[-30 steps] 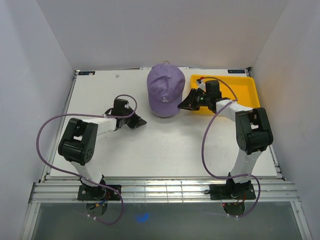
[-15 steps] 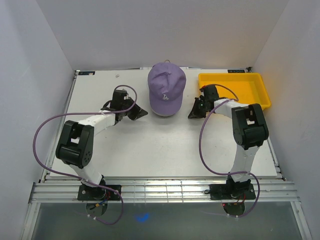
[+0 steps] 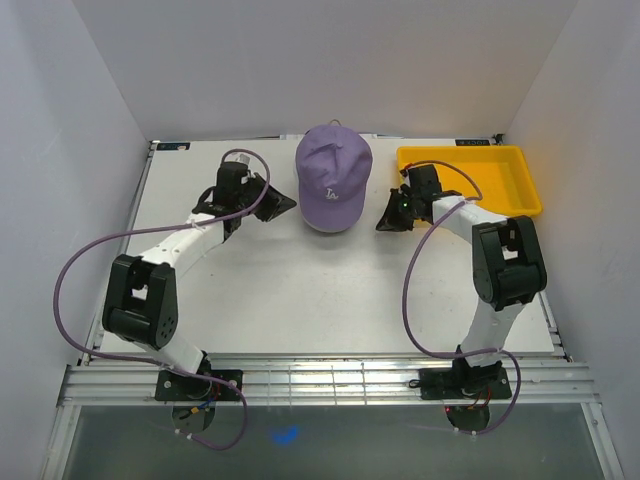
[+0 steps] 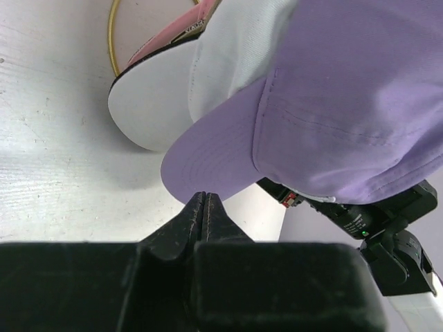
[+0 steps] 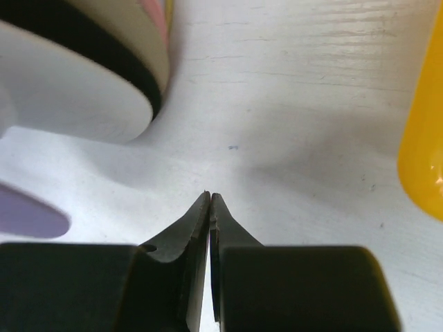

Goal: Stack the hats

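Note:
The purple cap (image 3: 332, 185) sits on top of the stack at the back middle of the table. In the left wrist view the purple cap (image 4: 332, 104) covers a white cap (image 4: 156, 104), with a black brim edge and a pink cap (image 4: 163, 41) under it. In the right wrist view I see the white brim (image 5: 69, 83), black brim (image 5: 104, 52), pink edge (image 5: 156, 21) and purple brim (image 5: 28, 214). My left gripper (image 3: 288, 202) (image 4: 205, 196) is shut and empty, just left of the purple brim. My right gripper (image 3: 383, 224) (image 5: 210, 196) is shut and empty, right of the stack.
A yellow tray (image 3: 500, 160) lies at the back right, its rim (image 5: 422, 159) close beside my right gripper. A gold wire stand (image 4: 112, 31) shows under the caps. White walls close in the table on three sides.
My left gripper has swung toward the back, up to the cap's left side. My right gripper left the purple cap's right edge and dropped to the table beside the stack. The tray shifted right.

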Motion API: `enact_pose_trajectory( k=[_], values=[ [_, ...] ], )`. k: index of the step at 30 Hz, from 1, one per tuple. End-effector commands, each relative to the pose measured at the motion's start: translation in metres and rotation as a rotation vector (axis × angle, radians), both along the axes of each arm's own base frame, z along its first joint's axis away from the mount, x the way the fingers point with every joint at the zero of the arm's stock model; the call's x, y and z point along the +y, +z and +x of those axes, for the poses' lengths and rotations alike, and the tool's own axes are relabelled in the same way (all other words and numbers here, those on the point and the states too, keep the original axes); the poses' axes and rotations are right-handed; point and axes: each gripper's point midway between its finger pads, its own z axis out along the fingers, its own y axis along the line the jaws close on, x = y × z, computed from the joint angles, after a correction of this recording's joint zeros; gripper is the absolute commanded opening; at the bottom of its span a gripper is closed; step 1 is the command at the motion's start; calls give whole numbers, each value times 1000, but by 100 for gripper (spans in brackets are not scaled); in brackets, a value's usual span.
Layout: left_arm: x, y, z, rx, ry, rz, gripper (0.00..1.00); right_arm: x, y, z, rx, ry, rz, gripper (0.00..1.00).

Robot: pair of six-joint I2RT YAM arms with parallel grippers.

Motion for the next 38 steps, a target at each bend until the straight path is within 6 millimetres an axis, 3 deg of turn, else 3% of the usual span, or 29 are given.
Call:
enact_pose_trajectory(
  k=[1, 7, 12, 13, 21, 22, 27, 38],
  values=[
    [1, 44, -5, -93, -18, -24, 11, 6, 48, 2, -95, 21, 33, 8],
    [0, 72, -17, -158, -74, -13, 14, 5, 90, -8, -166, 18, 68, 19],
    [1, 89, -44, -215, -173, 30, 17, -1, 129, -25, -253, 23, 76, 49],
    [4, 81, -52, -212, -196, 59, 18, -3, 141, -32, -284, 26, 83, 58],
    [10, 86, -110, -277, -361, 111, 27, -23, 184, -75, -432, 0, 86, 96],
    [13, 91, -117, -289, -368, 116, 28, -25, 194, -82, -461, -5, 91, 96],
    [16, 97, -135, -301, -396, 121, 29, -33, 197, -99, -457, -31, 88, 91],
    [22, 106, -146, -322, -396, 149, 29, -48, 193, -105, -475, -70, 27, 89]
  ],
)
